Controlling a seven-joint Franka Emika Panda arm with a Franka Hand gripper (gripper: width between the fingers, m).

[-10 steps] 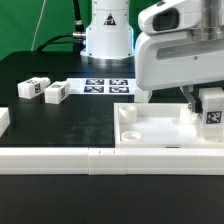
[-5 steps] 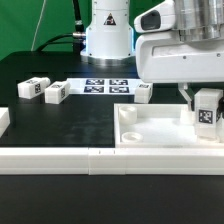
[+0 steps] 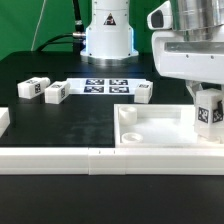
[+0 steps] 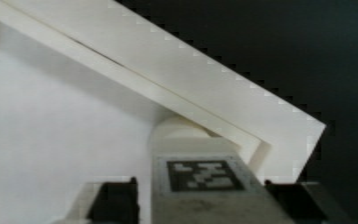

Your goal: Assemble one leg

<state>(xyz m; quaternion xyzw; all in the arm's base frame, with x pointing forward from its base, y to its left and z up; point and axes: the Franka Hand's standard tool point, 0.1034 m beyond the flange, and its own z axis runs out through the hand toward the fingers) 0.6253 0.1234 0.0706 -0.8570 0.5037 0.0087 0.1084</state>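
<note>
Nearest to us, a long white rail (image 3: pixel 60 158) runs across the front edge of the counter (image 3: pixel 70 120). Right behind it, on the exterior view's right, sits the big white panel (image 3: pixel 155 130) with its raised rim and corner holes.

Over the panel's near right corner, the gripper (image 3: pixel 208 98) is clamped on the leg (image 3: pixel 210 116), a finger on each side and the tagged face looking at us. The leg stands upright. We can't tell whether its bottom end is touching the panel or just above it. The wrist view shows the same grab: the leg (image 4: pixel 202 172) is pinched between the dark fingers (image 4: pixel 108 200), with its end right by the panel's rim (image 4: pixel 194 85).

At the exterior view's far left edge there's a small white block (image 3: pixel 3 118). Further back a loose leg (image 3: pixel 143 92) lies just behind the panel, and two more, a second loose leg (image 3: pixel 55 92) and a third loose leg (image 3: pixel 30 88), lie side by side on the left. The marker board (image 3: pixel 107 86) lies between them, in front of the arm's base (image 3: pixel 107 35).
</note>
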